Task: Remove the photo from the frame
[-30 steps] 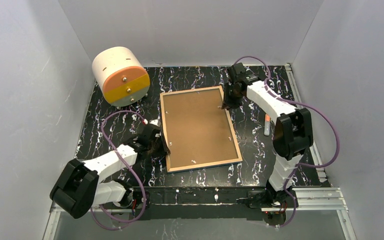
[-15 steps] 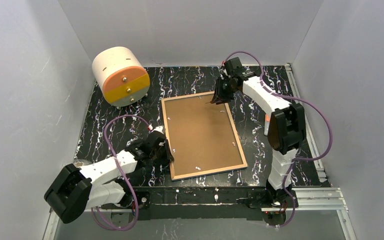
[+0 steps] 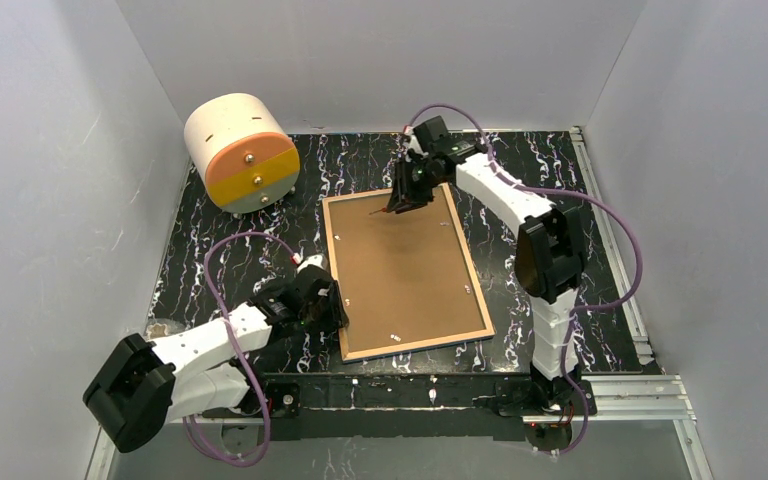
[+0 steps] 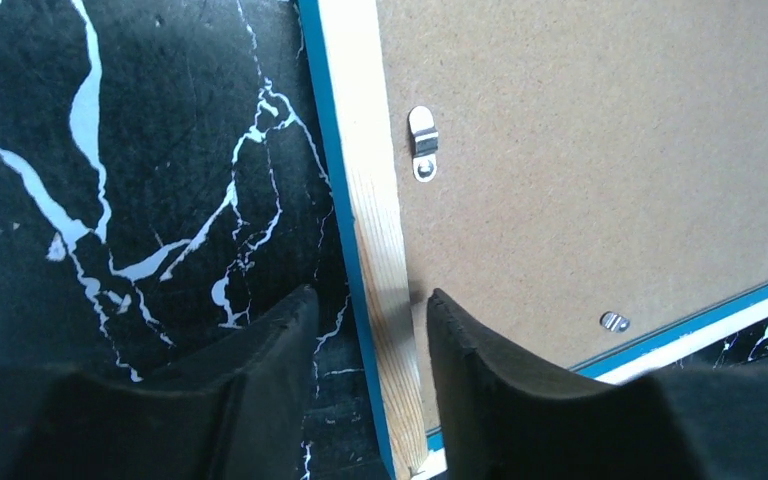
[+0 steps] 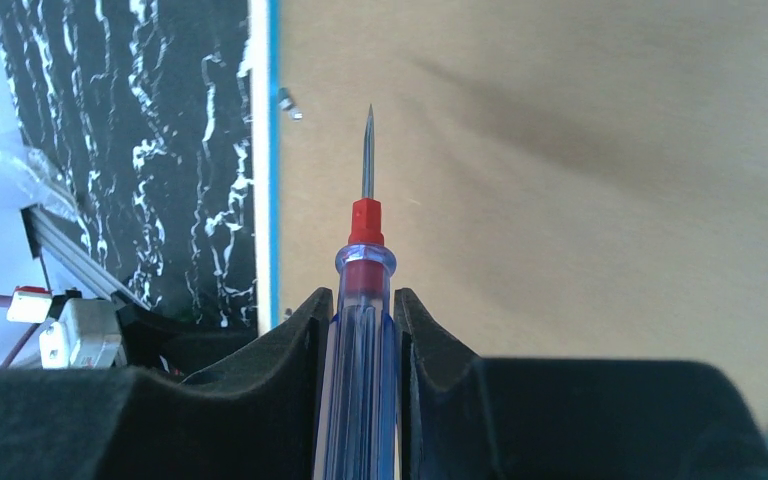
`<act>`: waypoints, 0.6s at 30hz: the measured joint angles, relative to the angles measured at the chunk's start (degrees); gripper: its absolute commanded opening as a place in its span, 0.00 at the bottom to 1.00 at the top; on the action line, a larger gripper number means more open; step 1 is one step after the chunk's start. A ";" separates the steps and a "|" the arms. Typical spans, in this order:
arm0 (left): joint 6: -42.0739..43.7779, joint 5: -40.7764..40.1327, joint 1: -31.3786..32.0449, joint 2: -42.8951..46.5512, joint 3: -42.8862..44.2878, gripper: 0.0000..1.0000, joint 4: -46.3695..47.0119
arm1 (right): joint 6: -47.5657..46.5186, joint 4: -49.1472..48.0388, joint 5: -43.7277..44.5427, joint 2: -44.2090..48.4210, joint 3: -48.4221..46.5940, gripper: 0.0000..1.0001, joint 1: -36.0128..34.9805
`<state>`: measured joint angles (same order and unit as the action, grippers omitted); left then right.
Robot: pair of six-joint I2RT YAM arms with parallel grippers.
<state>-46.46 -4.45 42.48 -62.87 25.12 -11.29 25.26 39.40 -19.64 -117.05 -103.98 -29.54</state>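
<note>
The frame (image 3: 333, 272) lies face down on the black marbled table, its blue edge and light wooden rail (image 4: 370, 200) showing around the brown backing board (image 3: 405, 270). The photo is hidden under that board. My left gripper (image 3: 332, 305) straddles the frame's left rail near its near corner. It is open (image 4: 370, 300), with a gap on each side of the rail. My right gripper (image 3: 401, 198) hovers over the board's far edge, shut on a clear blue screwdriver (image 5: 365, 240) whose metal tip points over the board (image 5: 560, 150). Small metal clips (image 4: 423, 143) sit along the board's rim.
A white drum with an orange and yellow face (image 3: 241, 150) stands at the far left. Grey walls close in on three sides. A metal rail (image 3: 608, 235) runs along the table's right edge.
The right arm has swung left along the frame's far edge with the screwdriver. The frame shifted slightly toward the near right. The left jaws have widened around the rail.
</note>
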 measured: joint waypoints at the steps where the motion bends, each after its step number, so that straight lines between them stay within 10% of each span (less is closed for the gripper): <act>1: -0.02 -0.22 0.11 0.42 0.07 0.47 -0.46 | 0.00 -0.02 -0.28 -0.42 -0.63 0.01 -0.96; 9: -1.16 -2.36 0.28 0.90 0.92 0.49 -3.91 | 0.09 -0.79 -0.92 -2.91 -1.79 0.01 -8.04; 18: -2.99 -1.33 0.59 -1.27 1.27 0.09 -1.62 | 0.11 -0.94 -0.85 -2.91 -1.77 0.01 -8.92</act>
<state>-49.45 -5.78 43.07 -64.14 26.39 -12.91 25.36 38.46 -20.49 -119.96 -105.75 -38.46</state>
